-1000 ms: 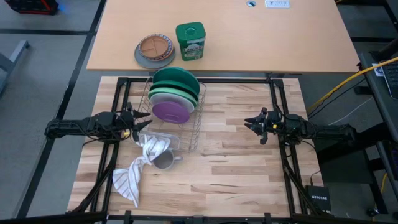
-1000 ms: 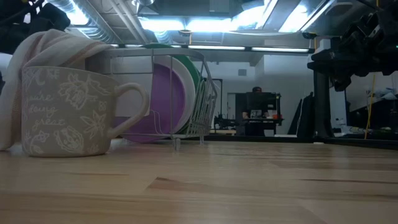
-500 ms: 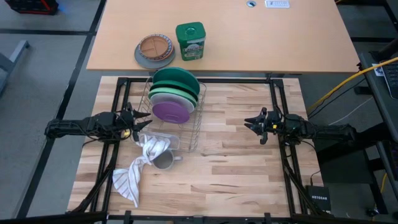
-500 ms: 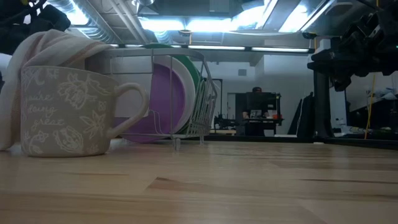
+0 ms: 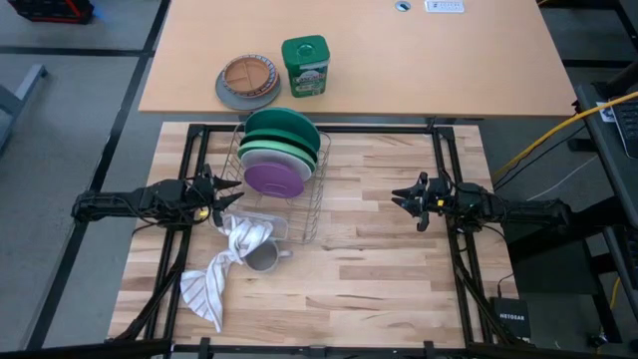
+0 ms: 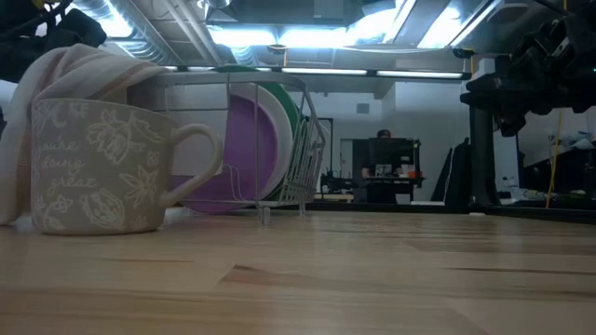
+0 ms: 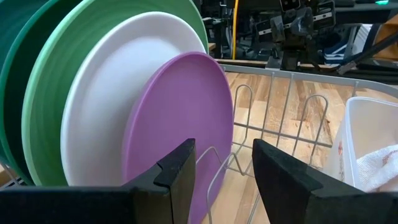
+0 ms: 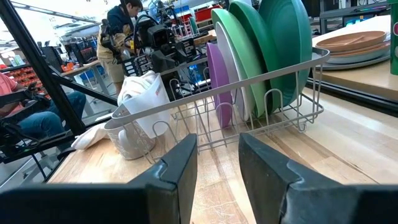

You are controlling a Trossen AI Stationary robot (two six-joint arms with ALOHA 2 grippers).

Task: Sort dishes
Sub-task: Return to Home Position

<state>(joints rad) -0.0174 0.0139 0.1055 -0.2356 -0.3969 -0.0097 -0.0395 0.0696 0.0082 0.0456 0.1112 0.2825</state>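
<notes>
Five plates stand on edge in a wire dish rack (image 5: 311, 204), their lower rims between its wires: two dark teal (image 5: 284, 122) at the far end, then green (image 5: 281, 145), white (image 5: 279, 160) and a smaller purple one (image 5: 274, 179). In the left wrist view the purple plate (image 7: 180, 124) is closest, with the white plate (image 7: 118, 106) behind it. My left gripper (image 5: 231, 189) hovers open just left of the rack, pointing at it. My right gripper (image 5: 399, 199) hovers open to the rack's right, well apart from it. In the right wrist view the rack (image 8: 249, 118) shows beyond my right gripper (image 8: 217, 146).
A patterned mug (image 5: 262, 257) stands near the rack's near end, beside a clear tub (image 5: 261, 221) with a striped towel draped into it. A tan divided plate (image 5: 248, 78) and a green canister (image 5: 305, 66) sit on the far table. A person (image 8: 118, 25) stands beyond the table.
</notes>
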